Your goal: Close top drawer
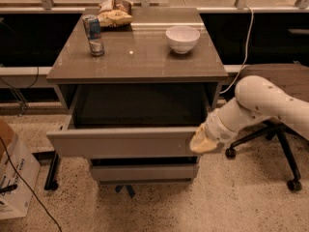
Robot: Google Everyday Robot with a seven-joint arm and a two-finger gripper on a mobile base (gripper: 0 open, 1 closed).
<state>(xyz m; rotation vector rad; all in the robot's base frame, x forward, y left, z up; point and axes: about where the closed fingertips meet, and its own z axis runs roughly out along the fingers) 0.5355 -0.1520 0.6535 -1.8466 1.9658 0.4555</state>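
The top drawer (123, 141) of the grey-taupe cabinet stands partly open, its flat handleless front facing me and its plain box empty. My gripper (203, 141) is at the right end of the drawer front, touching its face. The white arm (263, 105) reaches in from the right.
On the cabinet top (140, 57) stand a drink can (94, 34), a white bowl (182, 38) and a chip bag (115, 12). A lower drawer (142, 172) sits slightly out below. A chair base (275, 144) stands on the right, a cardboard box (12, 178) and cables on the left.
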